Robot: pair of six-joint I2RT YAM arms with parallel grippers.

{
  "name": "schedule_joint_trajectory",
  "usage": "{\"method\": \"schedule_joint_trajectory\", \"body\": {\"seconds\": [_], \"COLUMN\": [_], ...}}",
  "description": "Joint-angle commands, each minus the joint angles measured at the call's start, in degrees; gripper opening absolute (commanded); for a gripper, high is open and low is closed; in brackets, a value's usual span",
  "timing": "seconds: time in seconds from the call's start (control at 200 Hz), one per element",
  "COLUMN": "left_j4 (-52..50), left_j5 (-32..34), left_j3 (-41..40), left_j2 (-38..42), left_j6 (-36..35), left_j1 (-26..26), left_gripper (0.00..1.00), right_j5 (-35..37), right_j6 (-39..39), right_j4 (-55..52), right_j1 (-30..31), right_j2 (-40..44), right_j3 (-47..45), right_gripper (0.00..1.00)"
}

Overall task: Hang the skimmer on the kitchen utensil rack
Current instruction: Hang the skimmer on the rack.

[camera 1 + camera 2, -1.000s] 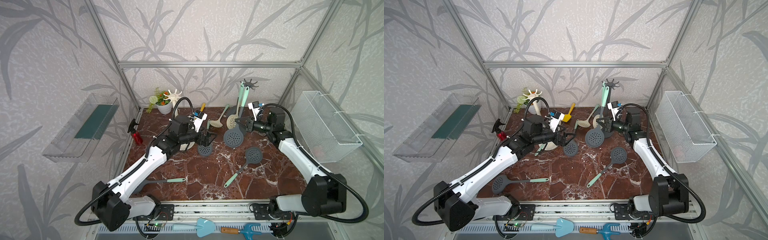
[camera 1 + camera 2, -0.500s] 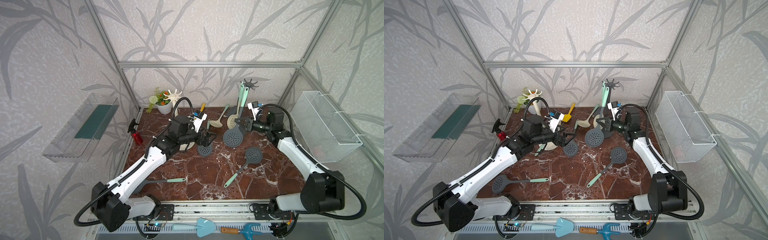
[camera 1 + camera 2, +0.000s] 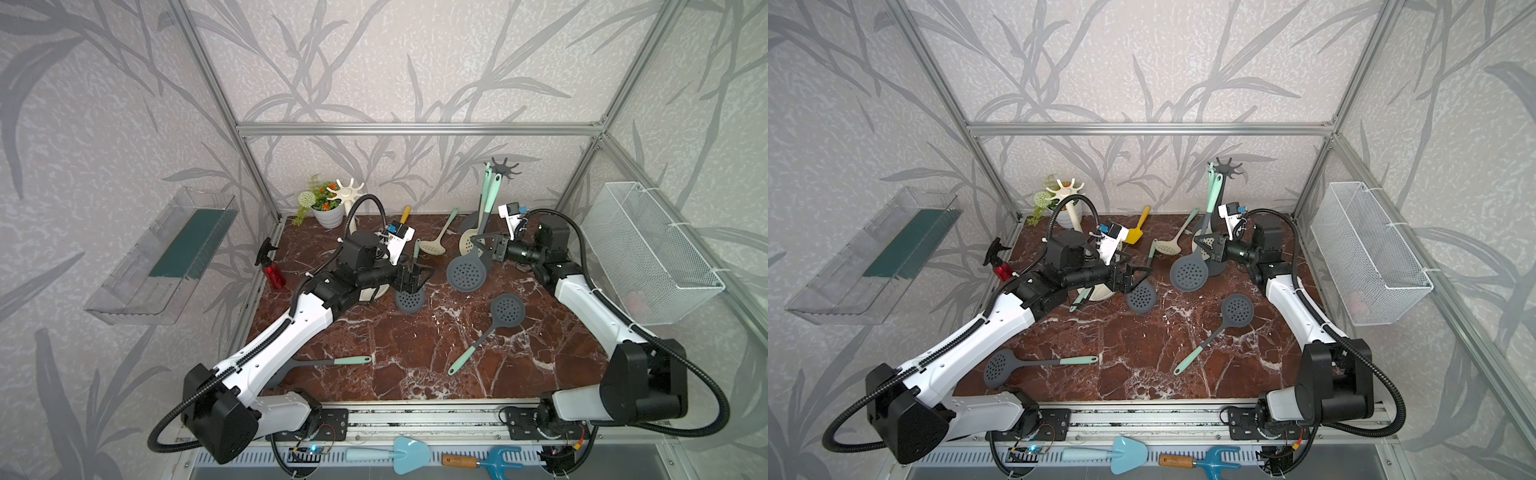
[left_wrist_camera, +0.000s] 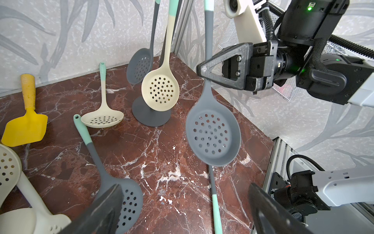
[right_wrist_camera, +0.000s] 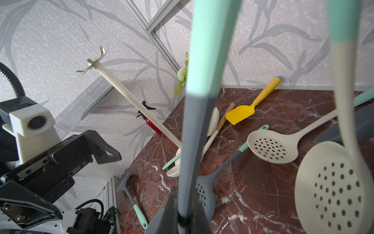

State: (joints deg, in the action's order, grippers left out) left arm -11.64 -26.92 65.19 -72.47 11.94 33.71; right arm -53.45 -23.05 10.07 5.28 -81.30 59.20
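Grey perforated silicone skimmer with mint handle (image 3: 465, 272) hangs upright, bowl down, clear of red marble table (image 3: 415, 353), just beside dark hook-topped utensil rack (image 3: 503, 168). Kept vertical so handle end can meet hook, by my read. Right gripper (image 3: 477, 244) clamped tight on grey shank above bowl; arm stretched toward back corner, wrist level. Handle tip on hook? Cannot tell. Left gripper (image 3: 424, 276) wide open, empty, hovering high mid-table.

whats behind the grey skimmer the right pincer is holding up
The dark rack stands behind the grey skimmer in the right pincer, with a cream skimmer and a second grey skimmer hanging on it. In both top views the held bowl covers part of the rack's base.
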Motion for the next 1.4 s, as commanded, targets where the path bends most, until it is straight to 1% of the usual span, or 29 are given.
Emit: {"method": "schedule_joint_trajectory", "body": {"seconds": [0.0,0.325,0.595,0.87,1.03,1.16,1.23,1.395], "left_j4": [0.1,0.2,0.1,0.1,0.1,0.0,0.0,-0.2], "left_j5": [-0.3,-0.4,-0.4,-0.7,-0.7,-0.7,-0.7,-0.5], "left_j3": [-0.1,-0.1,-0.1,-0.1,-0.1,0.0,0.0,0.0], "left_j2": [1.4,1.3,1.5,1.6,1.7,1.8,1.9,1.9], "left_j6": [-1.2,-1.1,-1.3,-1.4,-1.5,-1.3,-1.3,-1.4], "left_j1": [0.2,0.4,0.3,0.4,0.4,0.4,0.4,0.3], "left_gripper": [0.95,0.95,0.95,0.95,0.95,0.95,0.95,0.95], "right_j5": [-2.0,-2.8,-4.3,-5.1,-4.0,-2.5,-0.8,3.4], "right_j6": [-2.0,-3.7,-8.8,-13.1,-12.5,-11.8,-9.8,-5.6], "right_j4": [3.2,3.3,1.6,2.8,1.8,0.7,-2.0,-7.7], "right_j1": [-0.2,-0.1,-0.9,-1.6,-1.9,-2.2,-2.2,-2.2], "right_j2": [-0.5,-2.2,-5.2,-7.1,-6.7,-5.7,-4.7,-2.4], "right_j3": [-1.2,0.1,3.5,3.9,3.6,3.7,4.8,7.4], "right_gripper": [0.0,0.0,0.0,0.0,0.0,0.09,0.15,0.28]}}
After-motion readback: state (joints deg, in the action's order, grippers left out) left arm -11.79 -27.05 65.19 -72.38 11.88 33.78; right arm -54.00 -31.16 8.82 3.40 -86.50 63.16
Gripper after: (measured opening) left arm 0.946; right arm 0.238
